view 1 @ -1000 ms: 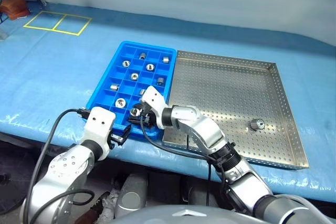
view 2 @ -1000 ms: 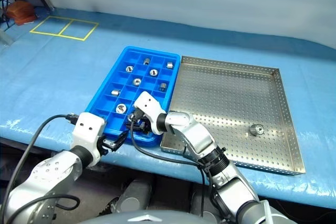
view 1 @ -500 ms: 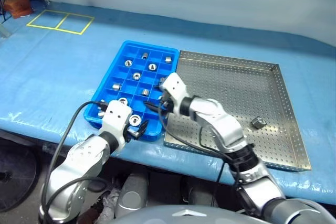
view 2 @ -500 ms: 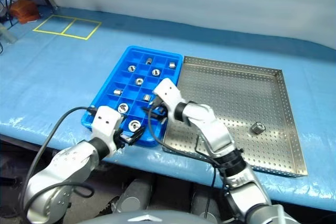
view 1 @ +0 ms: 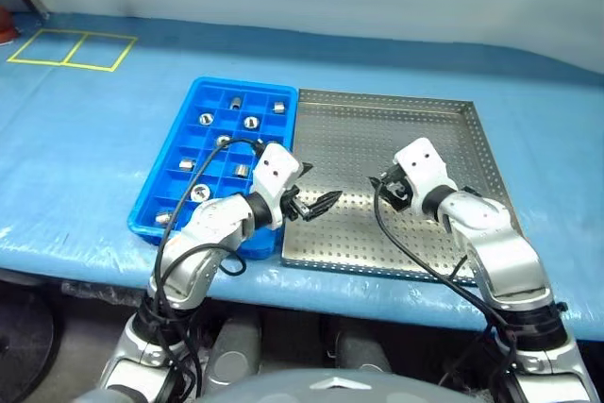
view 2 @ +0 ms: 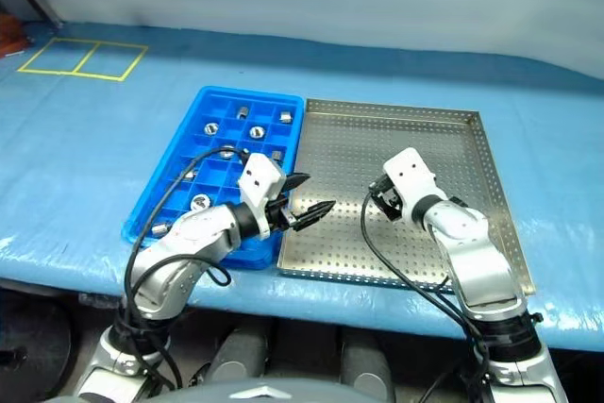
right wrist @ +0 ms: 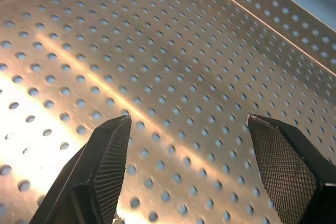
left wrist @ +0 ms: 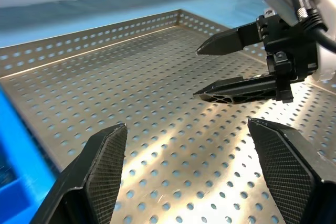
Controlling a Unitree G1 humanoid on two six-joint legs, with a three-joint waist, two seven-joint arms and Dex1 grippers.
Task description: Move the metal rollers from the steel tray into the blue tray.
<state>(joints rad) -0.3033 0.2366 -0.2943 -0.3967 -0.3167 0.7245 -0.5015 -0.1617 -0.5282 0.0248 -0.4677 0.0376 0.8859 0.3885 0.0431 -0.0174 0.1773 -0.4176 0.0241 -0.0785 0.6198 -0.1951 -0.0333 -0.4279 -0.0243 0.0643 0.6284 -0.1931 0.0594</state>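
The blue tray [view 1: 151,197] lies left of the steel tray [view 1: 377,125], the two touching. Several metal rollers sit in separate compartments of the blue tray, among them one [view 1: 251,123] at the far end and one [view 1: 199,193] near the front. My left gripper [view 2: 317,192] is open and empty, reaching across the blue tray's near right corner over the steel tray's left part. My right gripper [left wrist: 199,73] hangs open and empty over the middle of the steel tray, its fingers pointing toward the left one. Both wrist views look onto bare perforated floor [right wrist: 173,51].
Both trays rest on a table under blue sheeting [view 1: 75,139], whose front edge runs just below them. A yellow taped rectangle [view 1: 66,49] marks the far left. The steel tray's raised rim [view 1: 486,162] stands close beside my right arm.
My right gripper left the blue tray's near compartments, swung right over the steel tray and opened wider. My left gripper moved right from the blue tray's near edge to the steel tray. The head camera shifted.
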